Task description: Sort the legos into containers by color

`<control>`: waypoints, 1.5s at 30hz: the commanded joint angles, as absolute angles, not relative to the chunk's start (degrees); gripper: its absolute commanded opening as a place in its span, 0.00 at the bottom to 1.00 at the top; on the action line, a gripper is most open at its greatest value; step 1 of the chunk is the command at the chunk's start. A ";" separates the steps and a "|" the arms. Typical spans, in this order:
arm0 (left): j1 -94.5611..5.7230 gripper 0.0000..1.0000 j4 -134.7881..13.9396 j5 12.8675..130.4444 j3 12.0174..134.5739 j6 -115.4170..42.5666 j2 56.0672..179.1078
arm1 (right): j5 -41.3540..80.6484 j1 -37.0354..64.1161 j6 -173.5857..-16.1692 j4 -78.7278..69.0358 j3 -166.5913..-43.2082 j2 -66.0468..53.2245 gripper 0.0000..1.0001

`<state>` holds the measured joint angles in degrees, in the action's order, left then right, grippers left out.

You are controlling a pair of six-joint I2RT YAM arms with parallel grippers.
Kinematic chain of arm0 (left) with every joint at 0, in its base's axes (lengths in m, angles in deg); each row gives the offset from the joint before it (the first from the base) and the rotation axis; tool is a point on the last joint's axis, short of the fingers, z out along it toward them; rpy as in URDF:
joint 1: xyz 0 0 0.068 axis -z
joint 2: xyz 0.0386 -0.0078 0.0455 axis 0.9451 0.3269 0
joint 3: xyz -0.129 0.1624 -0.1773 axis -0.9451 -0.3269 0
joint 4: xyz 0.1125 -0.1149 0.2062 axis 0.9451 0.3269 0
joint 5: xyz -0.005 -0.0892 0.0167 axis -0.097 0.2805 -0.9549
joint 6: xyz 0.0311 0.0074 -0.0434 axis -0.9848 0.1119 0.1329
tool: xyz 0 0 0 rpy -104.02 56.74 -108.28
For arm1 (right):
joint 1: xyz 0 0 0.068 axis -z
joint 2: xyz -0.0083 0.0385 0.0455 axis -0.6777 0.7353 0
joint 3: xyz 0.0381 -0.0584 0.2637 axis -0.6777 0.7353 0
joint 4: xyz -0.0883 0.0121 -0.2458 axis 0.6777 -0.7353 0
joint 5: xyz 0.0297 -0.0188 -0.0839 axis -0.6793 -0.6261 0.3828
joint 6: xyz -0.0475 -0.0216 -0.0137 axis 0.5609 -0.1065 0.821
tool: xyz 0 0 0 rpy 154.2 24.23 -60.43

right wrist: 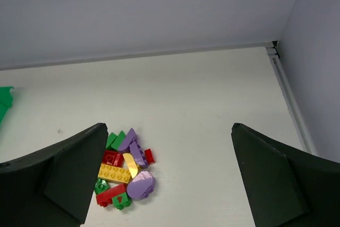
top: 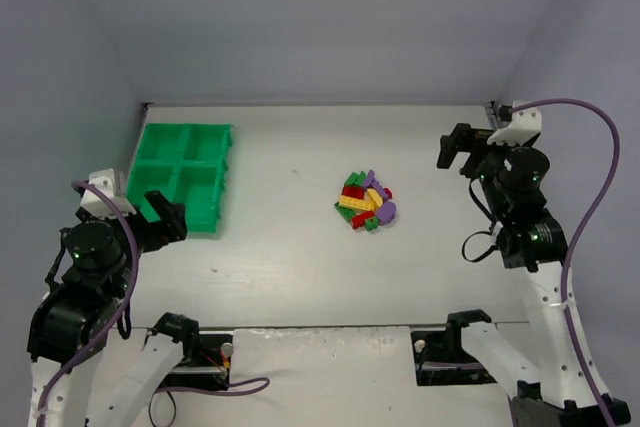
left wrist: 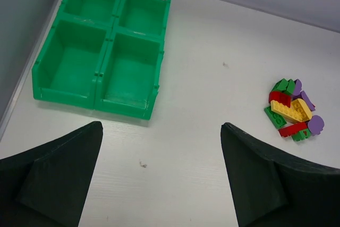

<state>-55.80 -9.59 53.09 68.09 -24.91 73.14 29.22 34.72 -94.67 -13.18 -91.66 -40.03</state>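
Observation:
A pile of small legos [top: 365, 202] in red, green, yellow and purple lies near the middle of the table; it also shows in the left wrist view [left wrist: 294, 111] and in the right wrist view [right wrist: 125, 167]. The green tray [top: 183, 176] with four square compartments sits at the far left; in the left wrist view [left wrist: 100, 73] all compartments look empty. My left gripper [top: 163, 215] is open and empty, just in front of the tray. My right gripper [top: 455, 150] is open and empty, to the right of the pile.
Grey walls enclose the table at the back and on both sides. A metal rail [right wrist: 289, 99] runs along the right edge. Purple cables [top: 590, 187] loop beside both arms.

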 commanded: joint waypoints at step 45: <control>-21.18 0.58 -30.82 76.05 98.32 -30.33 146.32 | 18.41 34.58 -102.04 -11.54 -82.09 -48.47 1.00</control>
